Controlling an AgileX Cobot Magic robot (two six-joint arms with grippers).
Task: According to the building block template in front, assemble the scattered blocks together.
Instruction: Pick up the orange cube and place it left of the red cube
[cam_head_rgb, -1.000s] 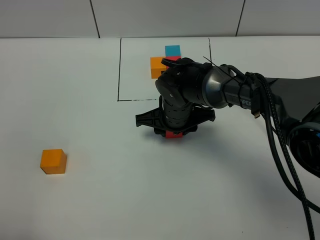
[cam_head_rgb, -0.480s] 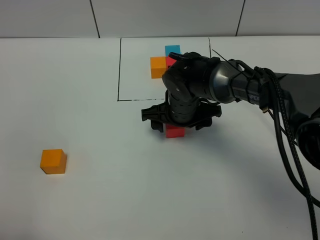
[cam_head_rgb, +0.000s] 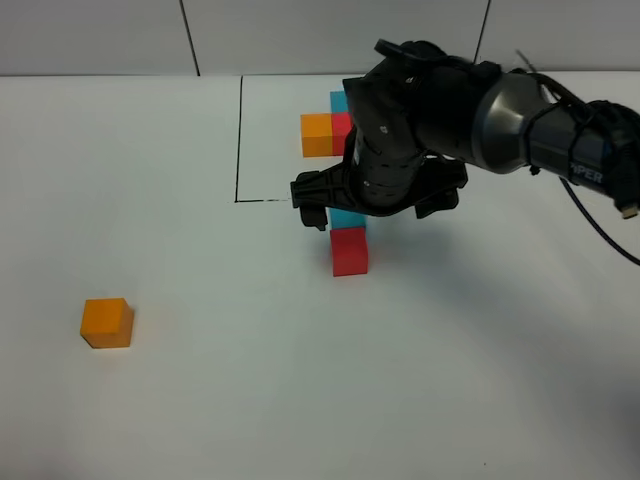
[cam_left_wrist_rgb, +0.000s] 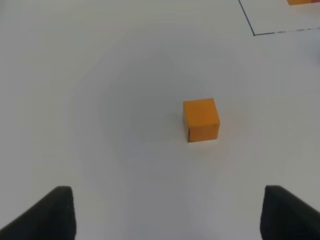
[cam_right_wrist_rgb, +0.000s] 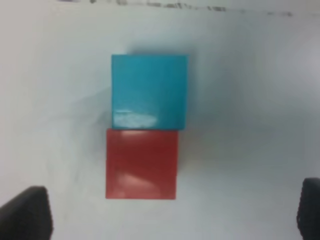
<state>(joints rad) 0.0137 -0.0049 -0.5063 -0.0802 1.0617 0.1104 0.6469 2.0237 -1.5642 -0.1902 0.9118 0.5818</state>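
Observation:
The template sits at the back: orange (cam_head_rgb: 316, 134), red (cam_head_rgb: 344, 124) and blue (cam_head_rgb: 341, 99) cubes joined inside a thin black frame (cam_head_rgb: 239, 140). The loose red cube (cam_head_rgb: 349, 251) lies on the table touching the loose blue cube (cam_head_rgb: 348, 218), which is just behind it; both show in the right wrist view, red (cam_right_wrist_rgb: 142, 163) and blue (cam_right_wrist_rgb: 149, 91). My right gripper (cam_head_rgb: 372, 212) hovers above them, open and empty. The loose orange cube (cam_head_rgb: 106, 322) sits alone at the front left. My left gripper (cam_left_wrist_rgb: 172, 215) is open, short of that orange cube (cam_left_wrist_rgb: 201, 119).
The white table (cam_head_rgb: 200, 400) holds only these cubes. The frame's front line (cam_head_rgb: 265, 200) runs just behind the blue cube. A corner of the frame (cam_left_wrist_rgb: 254, 34) shows in the left wrist view. The right arm (cam_head_rgb: 540, 130) reaches in from the right.
My right gripper has let go of the red cube, risen and drawn back. The red cube stays on the table and the blue cube behind it has come into sight.

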